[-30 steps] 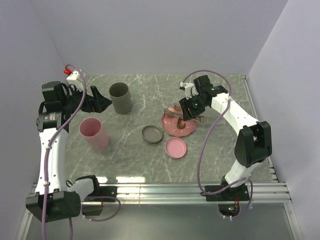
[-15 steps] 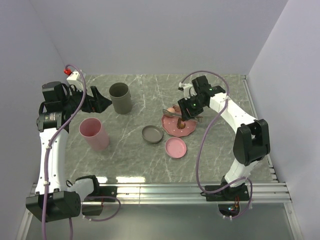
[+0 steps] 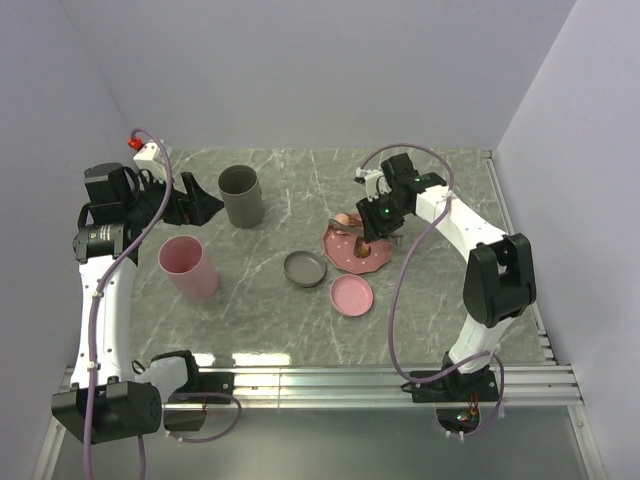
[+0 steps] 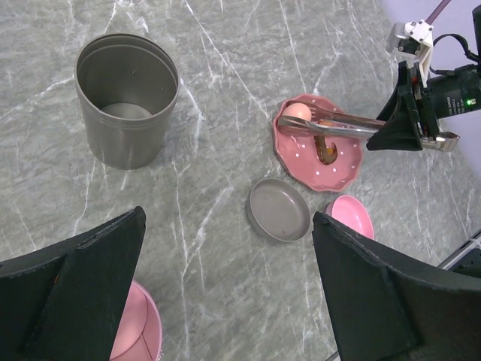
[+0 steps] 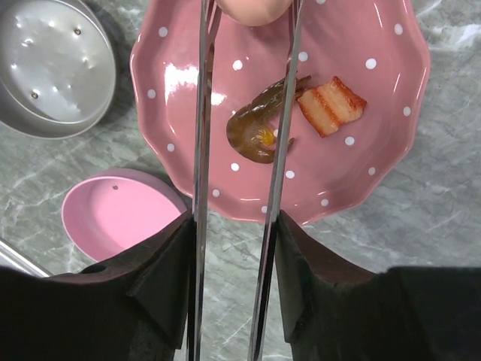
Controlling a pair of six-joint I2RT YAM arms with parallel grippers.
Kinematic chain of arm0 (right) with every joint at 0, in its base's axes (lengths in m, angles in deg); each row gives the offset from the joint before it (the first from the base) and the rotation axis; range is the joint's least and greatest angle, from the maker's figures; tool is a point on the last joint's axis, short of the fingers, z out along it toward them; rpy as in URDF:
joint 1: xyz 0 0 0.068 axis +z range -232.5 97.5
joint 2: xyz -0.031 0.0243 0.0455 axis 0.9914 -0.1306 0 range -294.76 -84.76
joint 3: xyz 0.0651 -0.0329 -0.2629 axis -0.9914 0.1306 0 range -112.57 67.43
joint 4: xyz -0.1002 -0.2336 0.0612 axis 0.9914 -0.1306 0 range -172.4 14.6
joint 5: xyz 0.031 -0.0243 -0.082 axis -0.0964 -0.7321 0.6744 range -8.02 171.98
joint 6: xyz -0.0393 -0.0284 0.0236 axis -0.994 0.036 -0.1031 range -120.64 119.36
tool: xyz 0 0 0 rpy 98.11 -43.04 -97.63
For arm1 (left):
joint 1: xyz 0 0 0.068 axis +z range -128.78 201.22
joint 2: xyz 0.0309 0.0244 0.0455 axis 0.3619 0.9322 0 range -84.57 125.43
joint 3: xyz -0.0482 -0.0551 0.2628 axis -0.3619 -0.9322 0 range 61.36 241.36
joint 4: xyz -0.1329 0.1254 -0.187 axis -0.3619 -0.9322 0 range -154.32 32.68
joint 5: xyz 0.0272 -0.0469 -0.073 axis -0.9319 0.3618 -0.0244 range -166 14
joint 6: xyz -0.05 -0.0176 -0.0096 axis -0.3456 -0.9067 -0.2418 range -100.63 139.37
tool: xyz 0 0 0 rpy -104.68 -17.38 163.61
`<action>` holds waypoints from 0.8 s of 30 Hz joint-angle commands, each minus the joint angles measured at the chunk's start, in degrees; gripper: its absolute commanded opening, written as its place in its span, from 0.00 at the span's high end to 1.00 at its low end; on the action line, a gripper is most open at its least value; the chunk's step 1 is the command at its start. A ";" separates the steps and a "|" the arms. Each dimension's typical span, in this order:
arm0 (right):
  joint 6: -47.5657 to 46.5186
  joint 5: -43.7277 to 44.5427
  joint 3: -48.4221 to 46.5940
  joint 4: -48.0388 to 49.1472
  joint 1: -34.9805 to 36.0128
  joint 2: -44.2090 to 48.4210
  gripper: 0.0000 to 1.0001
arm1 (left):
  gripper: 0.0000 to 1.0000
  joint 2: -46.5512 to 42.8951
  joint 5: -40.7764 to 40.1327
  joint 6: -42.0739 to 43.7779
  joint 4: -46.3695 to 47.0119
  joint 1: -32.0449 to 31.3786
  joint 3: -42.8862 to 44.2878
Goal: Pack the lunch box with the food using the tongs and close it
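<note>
My right gripper (image 5: 233,233) is shut on the tongs (image 5: 201,113), one slim metal arm against each finger. The tongs reach over the pink dotted plate (image 5: 376,162), and their arms flank the peach egg (image 5: 255,9) at the plate's far rim. Whether the tips pinch the egg is cut off. A brown curled piece of food (image 5: 259,128) lies between the arms, and a striped orange strip (image 5: 332,105) lies to their right. The lunch box is a tall grey tub (image 3: 241,195) with a grey lid (image 3: 305,268). My left gripper (image 4: 229,286) hangs open and empty, high at the far left.
A tall pink tub (image 3: 187,267) stands at the left. A pink lid (image 3: 352,294) lies in front of the plate, next to the grey lid. The table ends at a metal rail (image 3: 320,380) near the arm bases. Walls close in the back and both sides.
The right gripper has slid a little left and farther over the plate, and the tongs' arms have come closer together. The left arm has stayed still.
</note>
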State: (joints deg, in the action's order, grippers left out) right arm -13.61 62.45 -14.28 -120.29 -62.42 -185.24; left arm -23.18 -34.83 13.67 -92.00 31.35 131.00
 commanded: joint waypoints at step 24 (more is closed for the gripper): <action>-1.09 -6.56 -5.63 -6.53 3.91 16.90 0.61 | 0.01 1.19 2.34 -4.23 -2.23 0.50 6.63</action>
State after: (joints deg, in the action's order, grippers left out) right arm -14.59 60.02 -14.45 -126.43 -61.22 -170.53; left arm -22.33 -33.65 11.12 -93.22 31.37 133.30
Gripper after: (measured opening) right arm 0.465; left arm 0.994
